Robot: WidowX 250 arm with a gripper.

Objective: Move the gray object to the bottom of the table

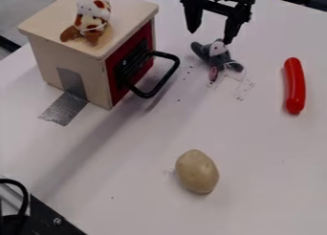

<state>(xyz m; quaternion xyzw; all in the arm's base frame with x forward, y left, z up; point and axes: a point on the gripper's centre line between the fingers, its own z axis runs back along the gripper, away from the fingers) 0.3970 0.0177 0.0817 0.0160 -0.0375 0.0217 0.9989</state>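
your claw [211, 36] hung spread at one o'clock by the gray toy [221, 60], presumably so you could carry it toward six.

Camera view, one, fixed. Set above the table [134, 186], on the near side of the wooden box [48, 59] and to the right of it; faces down at a slant, toward and past the box. Range: middling, near enough to take in the whole box, its top and two sides, with wide tabletop before and right of it, and floor [22, 12] beyond.
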